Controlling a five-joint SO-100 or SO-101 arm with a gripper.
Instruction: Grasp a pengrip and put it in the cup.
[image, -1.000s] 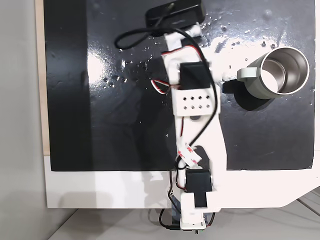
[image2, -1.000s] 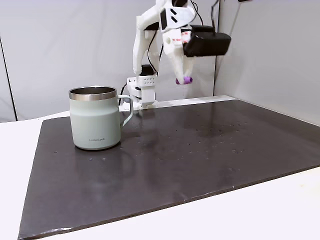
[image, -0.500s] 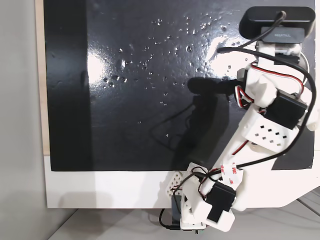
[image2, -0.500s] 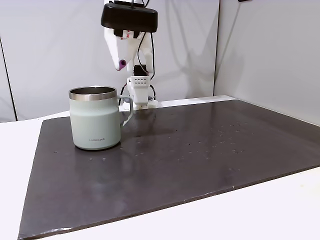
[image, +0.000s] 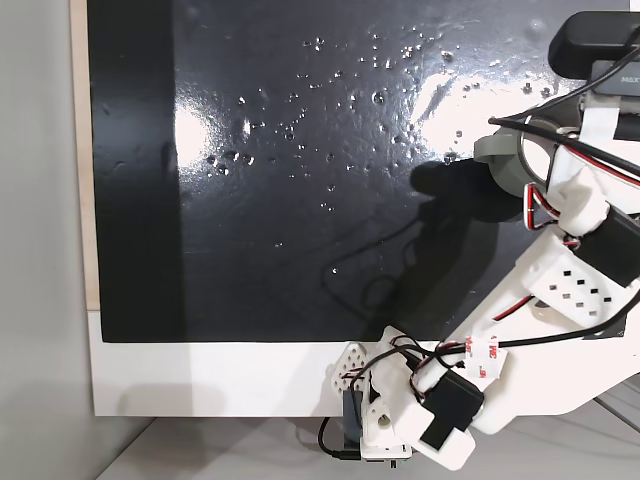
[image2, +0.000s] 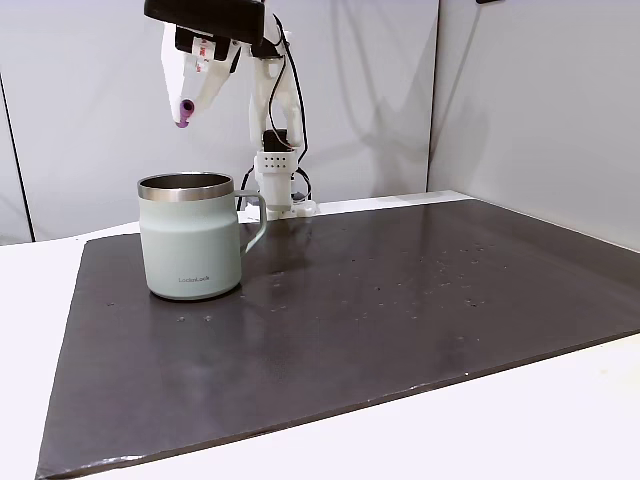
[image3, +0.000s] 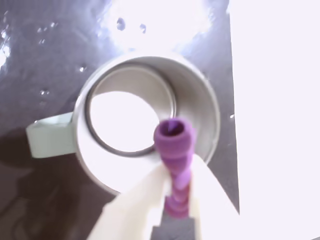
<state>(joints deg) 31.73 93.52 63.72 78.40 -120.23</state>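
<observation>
The pengrip (image3: 175, 165) is a small purple ribbed cylinder, and my gripper (image3: 176, 192) is shut on it. In the wrist view it hangs above the shiny inside of the cup (image3: 200, 107), near the rim's lower right. From the side, the pengrip (image2: 185, 111) sticks out of the white gripper (image2: 188, 108) a hand's width above the pale grey-green cup (image2: 190, 236), over its left half. In a fixed view from above, the arm covers most of the cup (image: 503, 163); the handle and part of the wall show.
The cup stands on a dark glossy mat (image2: 400, 300) speckled with droplets, with white table (image2: 520, 430) around it. The arm's base (image2: 277, 185) stands behind the cup. A white board edge (image: 200, 375) borders the mat.
The arm has swung further toward the cup, carrying the pengrip from well off to one side to above the cup's opening. The cup has stayed put.
</observation>
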